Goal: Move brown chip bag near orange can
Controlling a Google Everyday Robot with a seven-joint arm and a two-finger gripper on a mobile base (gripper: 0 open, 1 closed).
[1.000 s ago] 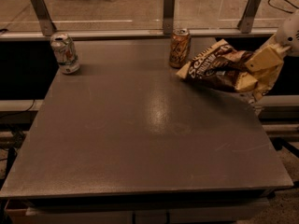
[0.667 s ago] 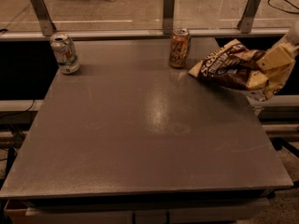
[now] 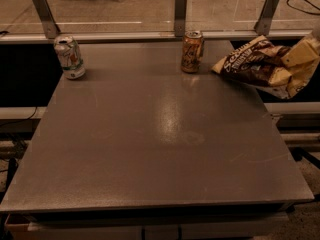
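The brown chip bag (image 3: 265, 64) hangs tilted over the table's far right corner, its cream-yellow end toward the right frame edge. My gripper (image 3: 317, 33) shows only as a pale sliver at the right edge, above that end, and holds the bag up by it. The orange can (image 3: 191, 52) stands upright at the back middle of the table, a short gap left of the bag's lower tip.
A white-and-green can (image 3: 69, 57) stands at the back left corner of the dark table (image 3: 160, 149). A rail with metal posts (image 3: 180, 11) runs behind the table. The table's right edge lies under the bag.
The bag and my gripper have moved right, away from the orange can, and the gripper has slid almost out of the frame. The cans have not moved.
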